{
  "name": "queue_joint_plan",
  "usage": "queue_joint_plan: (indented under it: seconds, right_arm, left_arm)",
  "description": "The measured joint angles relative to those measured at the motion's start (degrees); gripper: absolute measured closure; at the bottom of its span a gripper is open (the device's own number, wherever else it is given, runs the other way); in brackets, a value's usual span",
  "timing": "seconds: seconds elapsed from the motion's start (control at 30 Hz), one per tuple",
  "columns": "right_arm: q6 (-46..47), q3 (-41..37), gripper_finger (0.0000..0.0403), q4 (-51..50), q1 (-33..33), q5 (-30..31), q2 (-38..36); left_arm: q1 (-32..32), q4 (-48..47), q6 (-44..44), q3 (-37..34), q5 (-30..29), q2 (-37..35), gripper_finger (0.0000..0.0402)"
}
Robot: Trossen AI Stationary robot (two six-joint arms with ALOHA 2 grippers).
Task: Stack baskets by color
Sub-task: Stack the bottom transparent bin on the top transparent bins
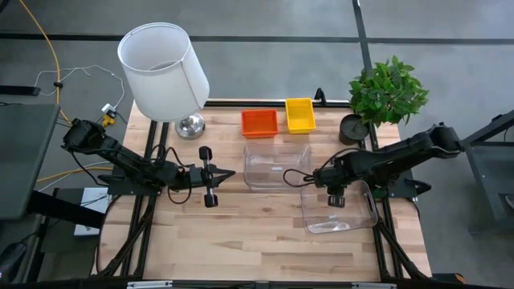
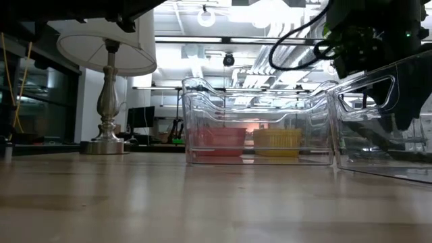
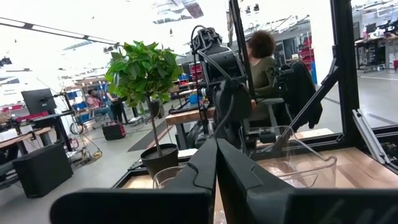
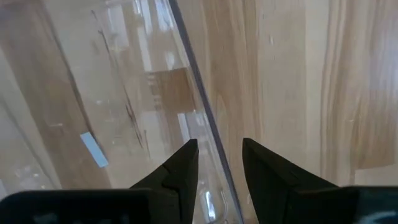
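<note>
Currently the left tool (image 1: 227, 174) sits closed and empty over the desk's left half, idle, clear of everything. Red-orange basket (image 1: 259, 123) and yellow basket (image 1: 299, 114) sit side by side at the far edge, untouched. One clear tub (image 1: 276, 164) rests mid-desk just in front of them. The right tool (image 1: 335, 195) straddles the wall of the second clear tub (image 1: 340, 211), right of centre toward the near edge; in the low view that tub sits angled on the desk. Risks: thin slick wall slips from the pinch and the tub drops; swinging it over could clip the resting tub's rim and shove it into the baskets behind.
</note>
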Motion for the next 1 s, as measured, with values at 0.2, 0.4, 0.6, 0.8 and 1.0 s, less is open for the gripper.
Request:
queue_joint_plan:
  seconds: [0.2, 0.4, 0.6, 0.8, 1.0]
  right_arm:
    - [-0.12, 0.00, 0.0291, 0.00, 0.00, -0.01, 2.66]
    - [-0.58, 0.02, 0.0327, 0.01, 0.00, -0.65, 3.25]
    - [-2.12, 0.04, 0.0392, -0.02, 0.02, -4.31, 3.15]
    - [-1.15, 0.07, 0.0401, 0.06, 0.00, -8.43, 1.30]
    - [0.41, 4.73, 0.0402, -0.09, 0.78, -12.91, -2.43]
  left_arm:
    - [0.00, -0.01, 0.00, 0.00, 0.00, 0.00, 0.0401]
    - [0.00, 0.00, 0.02, 0.00, 0.00, 0.00, 0.0401]
    - [0.00, 0.00, 0.02, 0.00, 0.00, 0.00, 0.0401]
    - [-0.01, 0.01, 0.02, 0.00, 0.00, 0.00, 0.0401]
    - [0.00, 0.00, 0.02, 0.00, 0.00, 0.00, 0.0401]
